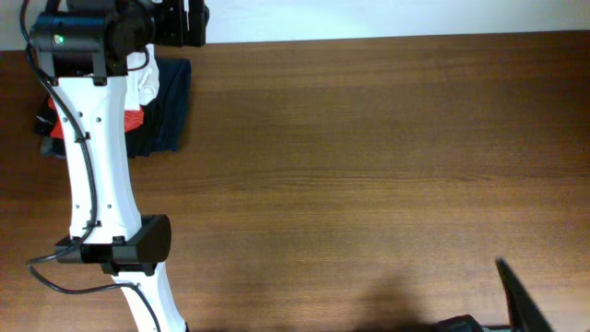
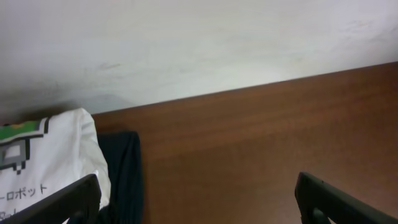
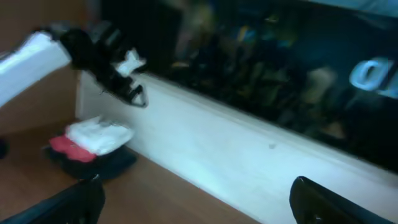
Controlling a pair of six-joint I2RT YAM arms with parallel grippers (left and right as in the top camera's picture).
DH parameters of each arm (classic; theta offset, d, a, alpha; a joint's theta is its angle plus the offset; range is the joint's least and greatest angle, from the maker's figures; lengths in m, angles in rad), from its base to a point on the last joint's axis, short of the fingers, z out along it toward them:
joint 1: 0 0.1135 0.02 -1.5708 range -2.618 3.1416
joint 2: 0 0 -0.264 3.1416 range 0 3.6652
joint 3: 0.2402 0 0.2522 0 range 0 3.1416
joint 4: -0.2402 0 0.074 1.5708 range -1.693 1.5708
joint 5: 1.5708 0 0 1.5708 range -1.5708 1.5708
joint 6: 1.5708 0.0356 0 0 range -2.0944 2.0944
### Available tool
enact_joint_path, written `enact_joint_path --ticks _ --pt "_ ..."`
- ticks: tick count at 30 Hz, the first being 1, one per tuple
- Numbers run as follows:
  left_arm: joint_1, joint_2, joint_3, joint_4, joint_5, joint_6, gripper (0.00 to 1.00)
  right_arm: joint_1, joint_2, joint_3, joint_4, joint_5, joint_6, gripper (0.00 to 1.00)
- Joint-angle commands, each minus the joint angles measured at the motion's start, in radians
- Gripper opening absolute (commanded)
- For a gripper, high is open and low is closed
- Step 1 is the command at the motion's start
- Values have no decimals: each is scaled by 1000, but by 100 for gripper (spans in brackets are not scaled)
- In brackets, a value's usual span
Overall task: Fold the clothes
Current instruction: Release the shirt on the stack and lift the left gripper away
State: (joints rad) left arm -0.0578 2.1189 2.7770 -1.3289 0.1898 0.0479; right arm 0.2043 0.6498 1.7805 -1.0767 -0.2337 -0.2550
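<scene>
item: your white T-shirt (image 2: 59, 152) | state: folded compact, green pixel graphic and dark lettering facing up | where: look atop the garment stack (image 1: 173, 115), counter (image 1: 369, 166) far-left corner

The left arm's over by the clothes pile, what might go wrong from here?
1. The white T-shirt lies on a red shirt and dark garments; a deep pinch may lift those too.
2. All sit close by the wall, so the open left gripper could bump it.

white left arm (image 1: 97, 148), black joints (image 1: 138, 242) and cable (image 1: 88, 171), dark left end effector (image 2: 199, 205).
</scene>
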Motion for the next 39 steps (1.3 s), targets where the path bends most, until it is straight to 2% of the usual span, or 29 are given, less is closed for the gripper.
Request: enact_joint_path --ticks 1,4,6,9,13,20,23,30,32,39 --pt "0 -10 3 2 -4 -3 99 -75 -222 -305 117 22 -3 98" --pt "0 -10 3 2 -4 -3 99 -112 -416 -642 301 10 1 98" --pt "0 -10 3 2 -4 -3 99 -116 -519 -951 564 6 42 98" --pt "0 -10 3 2 -4 -3 99 -122 -585 -1233 841 6 141 98" --pt "0 -10 3 2 -4 -3 99 -123 -646 -1490 1090 11 159 98" --pt "0 -10 3 2 -4 -3 99 -128 -646 -1773 1357 29 160 98" --pt "0 -10 3 2 -4 -3 99 -128 -646 -1775 1335 49 159 98" --pt "0 -10 3 2 -4 -3 99 -128 -646 -1775 1011 115 155 98" --pt "0 -10 3 2 -4 -3 99 -130 -646 -1775 1003 175 148 98" --pt "0 -10 3 2 -4 -3 99 -179 -646 -1775 1005 157 140 98"
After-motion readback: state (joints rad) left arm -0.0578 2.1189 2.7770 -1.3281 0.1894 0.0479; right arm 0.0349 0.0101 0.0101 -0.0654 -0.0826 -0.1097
